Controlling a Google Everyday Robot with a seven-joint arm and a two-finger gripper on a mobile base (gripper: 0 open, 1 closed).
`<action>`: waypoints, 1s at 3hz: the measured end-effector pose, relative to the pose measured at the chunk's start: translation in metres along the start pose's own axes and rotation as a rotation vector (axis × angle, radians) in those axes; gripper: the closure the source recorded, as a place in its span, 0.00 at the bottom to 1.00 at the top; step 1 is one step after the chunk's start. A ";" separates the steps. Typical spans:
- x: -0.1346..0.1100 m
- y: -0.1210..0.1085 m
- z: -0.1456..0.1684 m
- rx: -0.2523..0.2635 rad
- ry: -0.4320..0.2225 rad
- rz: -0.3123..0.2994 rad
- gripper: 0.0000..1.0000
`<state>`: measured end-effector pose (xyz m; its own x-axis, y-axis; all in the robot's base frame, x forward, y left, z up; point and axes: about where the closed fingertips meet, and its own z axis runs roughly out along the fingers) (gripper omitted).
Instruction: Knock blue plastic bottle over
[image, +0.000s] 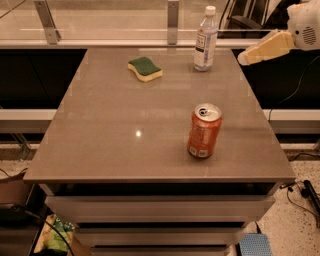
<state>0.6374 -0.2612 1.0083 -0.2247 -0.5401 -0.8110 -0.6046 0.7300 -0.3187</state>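
Note:
The blue plastic bottle stands upright near the table's far edge, right of centre; it is clear and bluish with a white cap and a white label. My gripper hangs in the air at the upper right, just beyond the table's right edge. Its cream fingers are wide open and point left toward the bottle. The tip is a short gap to the right of the bottle, at about the height of its top, and does not touch it. The gripper holds nothing.
An orange soda can stands upright right of centre, toward the front of the grey table. A green-and-yellow sponge lies at the back, left of the bottle. A glass rail with metal posts runs behind the table. Cables lie on the floor at the right.

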 end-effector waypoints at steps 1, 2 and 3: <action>0.003 -0.011 0.024 0.004 -0.017 0.047 0.00; 0.006 -0.021 0.048 0.005 -0.026 0.080 0.00; 0.005 -0.028 0.073 -0.008 -0.047 0.100 0.00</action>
<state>0.7097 -0.2537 0.9777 -0.2479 -0.4443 -0.8609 -0.5871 0.7758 -0.2313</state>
